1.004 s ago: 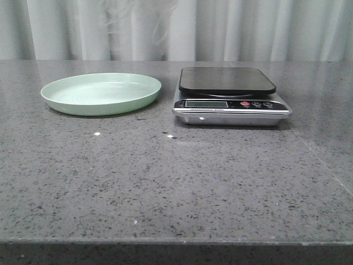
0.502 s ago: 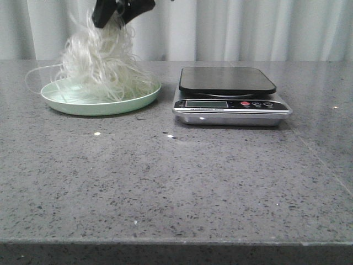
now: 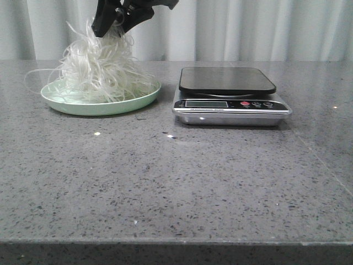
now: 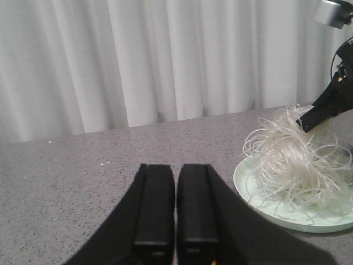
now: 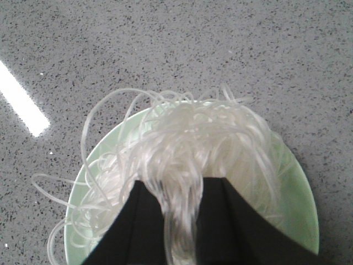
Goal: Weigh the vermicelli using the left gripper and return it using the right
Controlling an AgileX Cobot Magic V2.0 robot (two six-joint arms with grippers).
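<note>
The vermicelli point(image 3: 99, 69) is a fluffy whitish tangle resting on the pale green plate point(image 3: 71, 105) at the table's back left. Its top strands are still pinched in my right gripper point(image 3: 113, 25), which hangs just above the pile. In the right wrist view a bundle of strands runs between the two black fingers of that gripper point(image 5: 182, 185), with the vermicelli point(image 5: 193, 143) spread over the plate point(image 5: 300, 204) below. My left gripper point(image 4: 175, 168) is shut and empty, low over the table beside the plate point(image 4: 259, 199). The front view does not show it.
A silver kitchen scale point(image 3: 231, 110) with a bare black platform point(image 3: 226, 80) stands right of the plate. Loose strands point(image 3: 38, 73) trail over the plate's left rim. Small crumbs point(image 3: 97, 133) lie on the grey stone table. White curtains hang behind.
Earlier the plate was empty. My right gripper came down from above with the vermicelli, and the tangle has since settled lower and wider onto the plate.
</note>
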